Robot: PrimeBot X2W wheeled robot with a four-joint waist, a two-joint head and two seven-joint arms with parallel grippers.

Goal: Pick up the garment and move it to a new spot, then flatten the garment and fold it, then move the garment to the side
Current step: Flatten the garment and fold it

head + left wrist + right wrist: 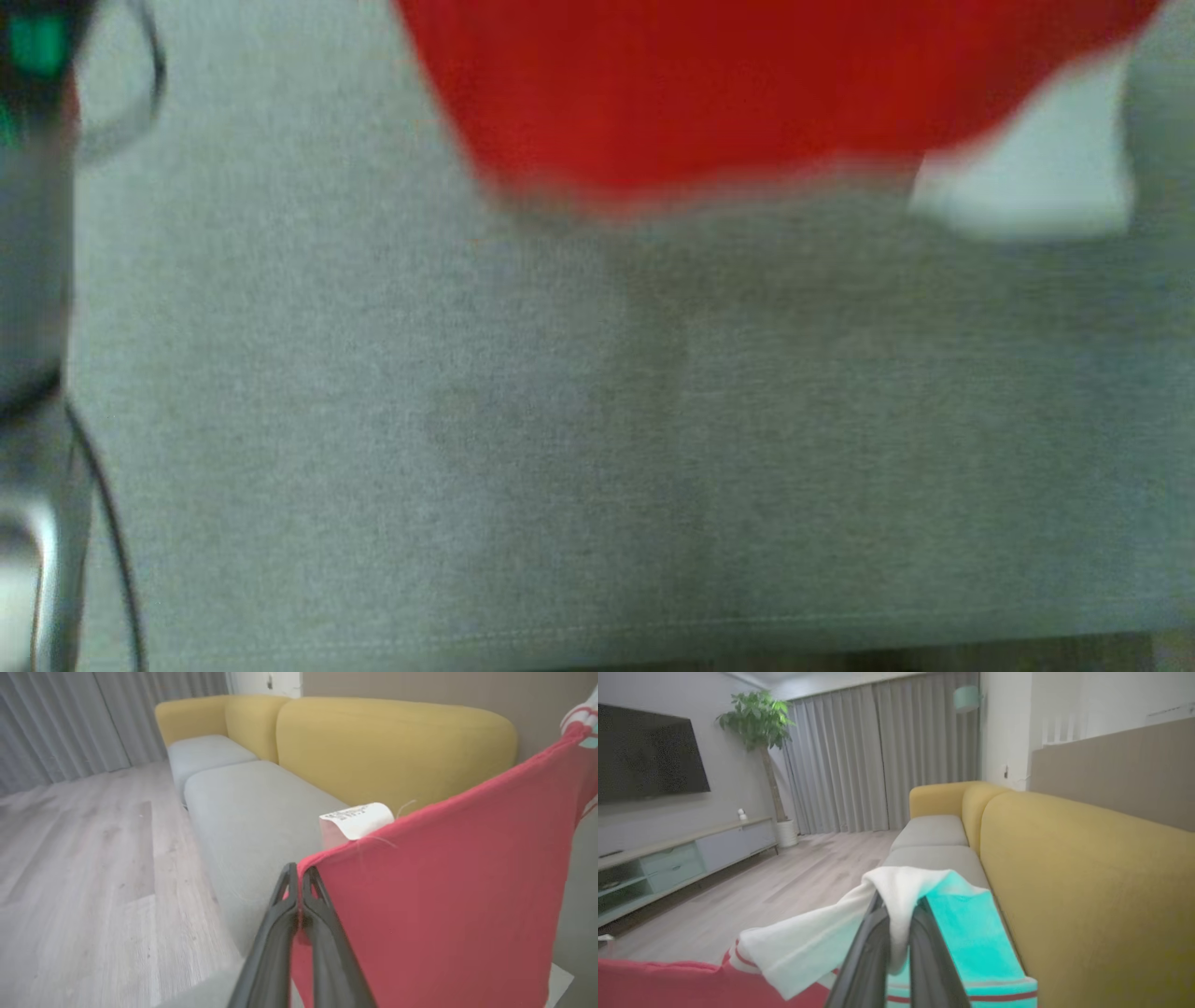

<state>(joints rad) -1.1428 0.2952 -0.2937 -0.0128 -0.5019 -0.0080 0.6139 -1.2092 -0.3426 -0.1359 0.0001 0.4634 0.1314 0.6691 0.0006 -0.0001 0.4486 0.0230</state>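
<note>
- Fingers of the left gripper (299,873) are pressed together on a red corner of the garment (444,914). Pinching right at the hem lets the cloth hang as a sheet rather than a bunch.
- From that pinch the top edge runs taut toward two o'clock in the left wrist view, which suggests the other arm is pulling on the far end.
- The right gripper (899,903) is likewise closed, nipping a white and teal part of the same garment that drapes over both its fingers. Red cloth trails off toward eight o'clock in its view.
- A white label (357,820) stands up from the stretched edge, at about one o'clock from the left fingertips, so the inner side probably faces that camera.
- In the badly blurred head view, the garment fills the twelve o'clock area over the grey sofa seat (560,420). A faint shadow beneath it suggests it is lifted, not laid down.
- The yellow sofa back (397,751) rises beyond the seat, at twelve o'clock in the left wrist view.
- Spread between two held points like this, the garment looks ready to be lowered onto the seat for flattening.
</note>
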